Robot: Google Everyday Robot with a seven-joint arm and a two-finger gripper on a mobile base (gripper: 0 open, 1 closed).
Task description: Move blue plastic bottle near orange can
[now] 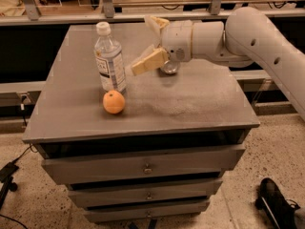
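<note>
Bottle [109, 56] stands upright on counter [200, 104], left of gripper [141, 45], orange fruit [114, 102] just in front. Jaws spread wide, empty. Bottle looks light, thin-walled, slick, tippy; best pinched mid-body at the label.

The counter [190, 104] carries the blue plastic bottle [109, 56] upright toward its left edge, an orange fruit [114, 102] just before it, and the orange can [170, 69] toward the back edge. The pincer [150, 42] hangs spread wide between bottle and can.

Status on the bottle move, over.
Gripper open, right of blue plastic bottle, not gripping it. Bottle upright. Orange can partly behind gripper. Orange fruit before bottle.
</note>
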